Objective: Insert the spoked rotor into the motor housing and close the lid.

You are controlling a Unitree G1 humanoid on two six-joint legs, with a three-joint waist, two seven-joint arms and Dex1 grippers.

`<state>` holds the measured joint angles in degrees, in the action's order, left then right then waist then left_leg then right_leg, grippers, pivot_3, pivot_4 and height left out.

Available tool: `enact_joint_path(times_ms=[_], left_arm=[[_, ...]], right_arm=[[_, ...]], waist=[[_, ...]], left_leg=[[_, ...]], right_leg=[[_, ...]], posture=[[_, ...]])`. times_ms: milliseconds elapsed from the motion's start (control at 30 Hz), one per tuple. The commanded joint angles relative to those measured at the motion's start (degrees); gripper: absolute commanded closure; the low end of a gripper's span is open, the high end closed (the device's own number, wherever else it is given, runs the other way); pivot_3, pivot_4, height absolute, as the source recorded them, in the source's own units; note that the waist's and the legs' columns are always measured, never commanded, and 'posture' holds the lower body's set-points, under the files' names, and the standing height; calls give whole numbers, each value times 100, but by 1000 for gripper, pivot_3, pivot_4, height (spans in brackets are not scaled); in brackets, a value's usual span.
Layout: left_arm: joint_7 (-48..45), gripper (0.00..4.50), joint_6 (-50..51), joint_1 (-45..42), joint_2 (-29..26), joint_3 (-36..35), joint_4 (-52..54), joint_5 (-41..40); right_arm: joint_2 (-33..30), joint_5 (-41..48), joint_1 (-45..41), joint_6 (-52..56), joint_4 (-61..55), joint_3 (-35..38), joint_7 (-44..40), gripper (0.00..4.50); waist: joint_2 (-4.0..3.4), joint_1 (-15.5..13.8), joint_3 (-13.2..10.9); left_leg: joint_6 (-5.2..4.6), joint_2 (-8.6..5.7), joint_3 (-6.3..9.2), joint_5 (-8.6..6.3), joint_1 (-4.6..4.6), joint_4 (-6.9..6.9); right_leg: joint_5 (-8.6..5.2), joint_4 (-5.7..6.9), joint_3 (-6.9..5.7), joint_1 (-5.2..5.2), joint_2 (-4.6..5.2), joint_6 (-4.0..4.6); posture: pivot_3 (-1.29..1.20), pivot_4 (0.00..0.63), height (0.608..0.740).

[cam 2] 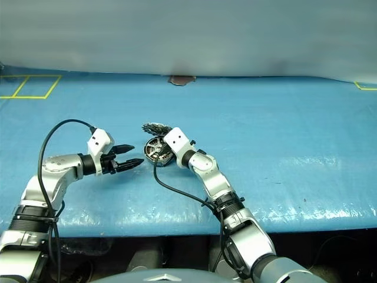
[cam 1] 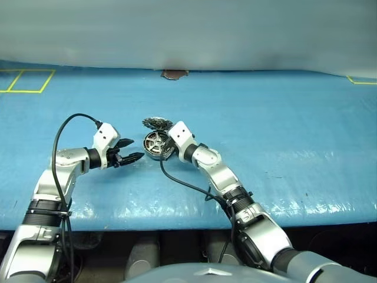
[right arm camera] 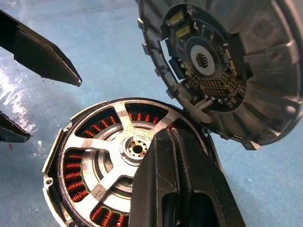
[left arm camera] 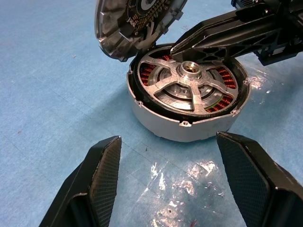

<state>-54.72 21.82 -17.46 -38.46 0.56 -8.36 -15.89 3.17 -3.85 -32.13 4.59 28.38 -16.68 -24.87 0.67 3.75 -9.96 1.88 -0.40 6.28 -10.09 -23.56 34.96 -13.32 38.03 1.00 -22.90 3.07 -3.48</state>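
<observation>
Blue work surface with the motor assembly resting near its middle.

The blue table (cam 1: 283, 130) carries yellow tape outlines at its far left and far right corners, a small brown patch (cam 1: 174, 74) at its far edge, and glossy wrinkled film along its near edge. The motor housing (left arm camera: 184, 125) sits directly on it, the spoked rotor (left arm camera: 189, 85) seated inside; the lid (left arm camera: 135, 23) stands tilted against the housing's rim.

I see a table (cam 1: 283, 130) covered in blue sheeting before me, with wrinkled, glossy clear patches near its front edge. Yellow tape lines (cam 1: 26, 81) mark boxes at its far left corner, and another yellow mark (cam 1: 360, 81) sits at the far right corner. A small brown patch (cam 1: 174, 74) lies at the middle of the far edge.
</observation>
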Motion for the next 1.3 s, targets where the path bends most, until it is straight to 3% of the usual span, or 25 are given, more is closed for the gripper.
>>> enact_joint_path(times_ms=[33, 233, 633, 1300], left_arm=[[50, 1011, -82, -27, -10, -168, 97, -39], [62, 1011, -30, -23, 10, -176, 102, -96], [111, 1011, -127, -99, 71, -122, 10, -68], [230, 1011, -130, 39, 64, -193, 128, -96]], right_arm=[[106, 1, 115, -58, 344, 25, 109, 4412], [43, -216, 154, -256, 481, -109, 193, 4412], [-83, -136, 160, 102, -1408, -327, -197, 4412], [162, -17, 73, 94, 25, -138, -111, 4412]], waist=[[0, 7, 0], [-1, 15, 2], [-1, 9, 1], [-1, 11, 1]], left_leg=[[0, 0, 0, 0, 2, 0], [0, 2, 0, 0, 23, 0], [1, 2, 0, 0, -10, -9], [1, 2, 1, 0, 1, -10]], right_leg=[[0, 0, 0, 2, 0, 0], [-14, 3, 0, 19, -2, 25], [0, 4, 0, -17, -2, 1], [0, 0, 0, -6, -3, 1]], posture=[[0, 150, 740], [0, 150, 740], [0, 150, 740], [0, 150, 740]])
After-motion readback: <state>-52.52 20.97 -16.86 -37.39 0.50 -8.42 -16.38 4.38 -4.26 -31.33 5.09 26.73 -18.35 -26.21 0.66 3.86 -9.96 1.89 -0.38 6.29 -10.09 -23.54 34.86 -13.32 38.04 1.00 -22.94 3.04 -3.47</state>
